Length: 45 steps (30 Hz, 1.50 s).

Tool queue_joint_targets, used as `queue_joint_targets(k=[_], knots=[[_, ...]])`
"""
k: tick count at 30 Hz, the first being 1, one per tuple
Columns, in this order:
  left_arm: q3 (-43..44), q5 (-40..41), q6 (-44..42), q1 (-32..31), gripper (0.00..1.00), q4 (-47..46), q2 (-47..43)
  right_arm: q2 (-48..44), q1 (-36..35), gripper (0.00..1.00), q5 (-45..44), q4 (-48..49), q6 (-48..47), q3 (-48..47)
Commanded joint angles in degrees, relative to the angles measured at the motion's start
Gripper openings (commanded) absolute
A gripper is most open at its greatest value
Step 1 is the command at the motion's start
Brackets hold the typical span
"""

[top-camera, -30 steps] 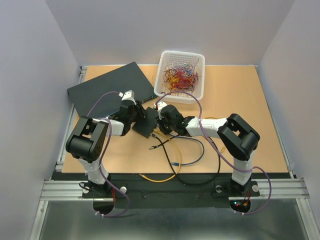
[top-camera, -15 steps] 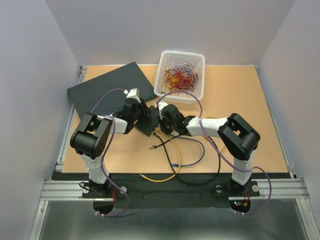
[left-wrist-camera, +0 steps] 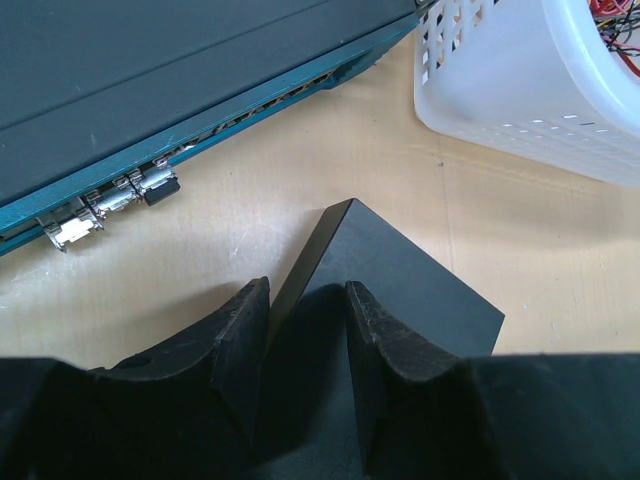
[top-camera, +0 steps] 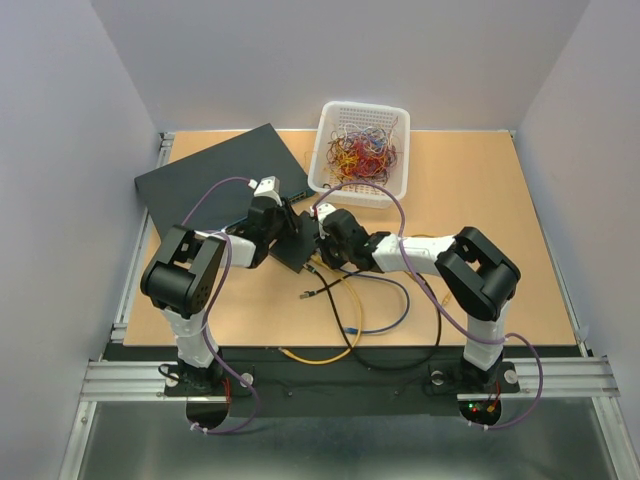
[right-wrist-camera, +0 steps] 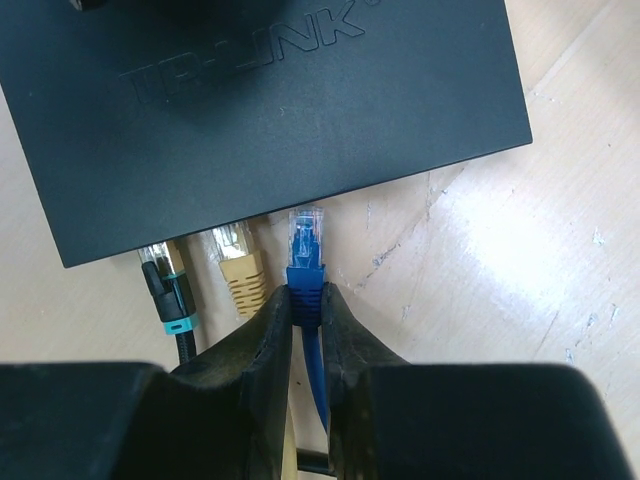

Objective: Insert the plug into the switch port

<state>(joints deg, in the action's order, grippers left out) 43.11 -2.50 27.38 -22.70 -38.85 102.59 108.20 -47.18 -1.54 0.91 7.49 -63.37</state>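
Your right gripper pinches the blue plug, its tip at the port edge of the black switch, beside a yellow plug and a black plug. Your left gripper clamps the switch's opposite side. Beyond lie a large dark box and a white basket.

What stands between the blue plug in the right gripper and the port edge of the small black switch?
Nothing visible. The blue plug in the right gripper has its tip right at the edge of the black switch. The yellow plug and black plug sit beside it, not in its path. The port itself is hidden.
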Motion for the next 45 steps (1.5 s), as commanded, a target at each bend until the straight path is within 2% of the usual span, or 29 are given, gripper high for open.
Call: queue_joint_targets(k=[1, 12, 21, 28, 38, 45], knots=[[-0.22, -3.21, -0.39, -2.44, 0.45, 1.67, 0.25, -1.24, -0.46, 0.0, -4.68, 2.34, 1.39, -2.98], [-0.4, -3.03, -1.1, -2.7, 0.45, 1.76, -0.02, -1.5, -0.46, 0.0, -6.72, 2.26, 1.3, -5.09], [0.13, -3.56, -1.71, -3.23, 0.45, 1.76, 0.42, -1.06, -0.46, 0.01, -1.37, 2.43, -0.01, -5.71], [0.22, -5.58, -2.06, -3.58, 0.45, 1.59, 0.51, -1.77, -0.81, 0.0, 4.61, 4.89, -1.95, -3.51], [-0.31, -5.32, -0.57, -7.8, 0.45, 2.46, -0.19, -5.19, -1.16, 0.01, 4.97, 7.88, -3.36, 1.58], [-5.66, -4.09, 1.88, -10.79, 0.44, 2.38, -2.12, -9.5, -1.07, 0.0, 2.42, 8.67, -3.01, 6.15]])
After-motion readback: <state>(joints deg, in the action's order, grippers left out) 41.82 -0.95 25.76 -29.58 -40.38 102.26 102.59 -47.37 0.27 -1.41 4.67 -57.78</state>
